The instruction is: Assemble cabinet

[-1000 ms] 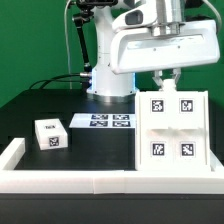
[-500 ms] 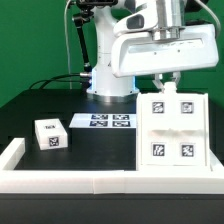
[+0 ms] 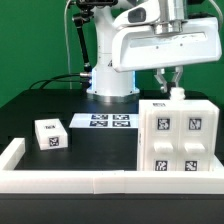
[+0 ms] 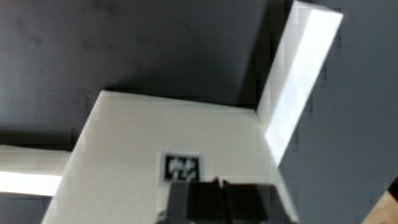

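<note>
The cabinet [image 3: 178,140] stands upright near the front edge of the surface [image 3: 100,150], at the exterior view's right, tagged face forward. The pincer [image 3: 174,88] hangs straight above its rear top edge, jaws pointing down. Whether they clamp anything cannot be told.

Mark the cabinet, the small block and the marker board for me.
Cabinet [image 3: 178,140]: exterior view, middle of its tagged front face.
Small block [image 3: 52,139]: exterior view, on its tagged front.
Marker board [image 3: 103,121]: exterior view, middle of the board.
</note>
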